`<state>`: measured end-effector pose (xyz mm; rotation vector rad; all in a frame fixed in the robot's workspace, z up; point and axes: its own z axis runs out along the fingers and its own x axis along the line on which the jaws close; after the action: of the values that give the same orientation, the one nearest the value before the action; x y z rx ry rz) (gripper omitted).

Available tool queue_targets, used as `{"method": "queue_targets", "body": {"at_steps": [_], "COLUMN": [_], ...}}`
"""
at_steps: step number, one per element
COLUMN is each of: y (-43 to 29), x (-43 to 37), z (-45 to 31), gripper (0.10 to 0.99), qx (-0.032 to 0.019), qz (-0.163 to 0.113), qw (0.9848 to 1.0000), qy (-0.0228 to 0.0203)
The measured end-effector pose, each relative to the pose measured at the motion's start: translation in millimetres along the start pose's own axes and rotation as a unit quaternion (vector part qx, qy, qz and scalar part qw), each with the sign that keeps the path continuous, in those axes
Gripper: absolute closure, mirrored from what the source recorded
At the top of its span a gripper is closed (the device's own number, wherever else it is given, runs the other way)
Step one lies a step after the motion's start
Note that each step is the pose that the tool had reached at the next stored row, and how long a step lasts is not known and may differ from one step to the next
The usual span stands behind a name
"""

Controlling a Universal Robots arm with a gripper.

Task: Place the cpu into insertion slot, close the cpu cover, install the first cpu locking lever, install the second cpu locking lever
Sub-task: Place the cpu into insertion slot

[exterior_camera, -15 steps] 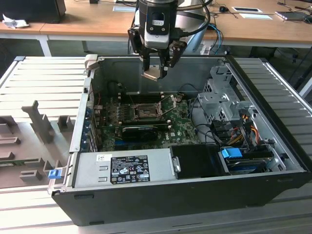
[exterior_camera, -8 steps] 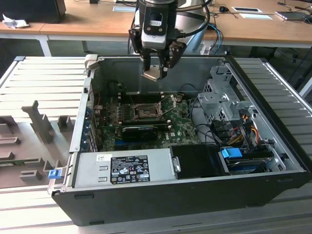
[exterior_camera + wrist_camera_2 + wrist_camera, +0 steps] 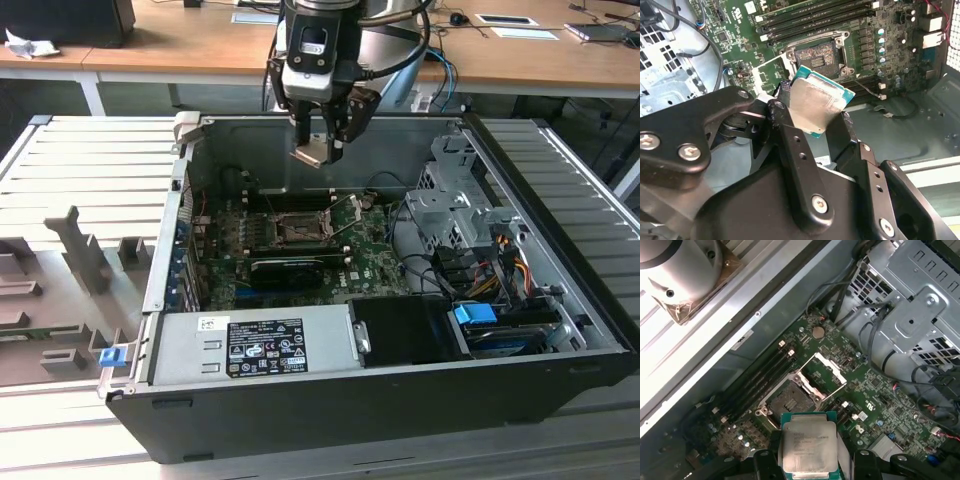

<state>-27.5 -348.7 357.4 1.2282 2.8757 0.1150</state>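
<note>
- Black jointed gripper, closest to the lens in both wrist views, is clamped on the cpu, a small flat square chip with a pale silver-grey metal top and a teal-green rim.
- Its fingers pinch two opposite edges of the chip. I'd say that leaves the top untouched and the underside free to face the board.
- From where the exterior view looks, the gripper and the cpu hang in the air above the open black and grey computer case. They are over the far part of the green motherboard and well clear of it.
- In the first wrist view the cpu sits just short of the insertion slot, a dark square socket in a metal surround. The slot has nothing in it, so the chip is not yet placed.
- Beside the slot, the cpu cover, a thin hinged metal frame with a square window, stands swung up and open. That leaves the socket reachable from above.
- Laying the case on its side, panel off, seems deliberate: the board faces upward toward the arm.
- Nearest the front of the case in the exterior view lies a silver box-shaped power supply with a dark label.
- A perforated grey metal drive cage with loose cables stands to one side of the board, apart from the socket.
</note>
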Motion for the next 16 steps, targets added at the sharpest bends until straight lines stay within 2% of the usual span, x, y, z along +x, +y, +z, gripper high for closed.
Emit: {"method": "queue_targets", "body": {"at_steps": [5, 8, 9, 11, 14, 15, 16], "y": [0.0, -0.1, -0.3, -0.4, -0.5, -0.6, -0.7], "x": [0.0, 0.0, 0.0, -0.1, -0.1, -0.1, -0.2], "z": [0.5, 1.7, 4.4, 6.0, 7.4, 8.1, 9.2], "gripper": [0.557, 0.557, 0.557, 0.557, 0.557, 0.557, 0.557], "qx": [-0.0004, -0.0009, -0.0008, -0.0004, -0.0008, -0.001, -0.0013], "qz": [0.022, 0.046, 0.06, 0.072, 0.096, 0.11, 0.127], "qw": [0.9997, 0.9989, 0.9982, 0.9974, 0.9953, 0.9939, 0.9919], "qy": [-0.0016, -0.0033, -0.0046, -0.0061, -0.008, -0.0089, -0.0102]}}
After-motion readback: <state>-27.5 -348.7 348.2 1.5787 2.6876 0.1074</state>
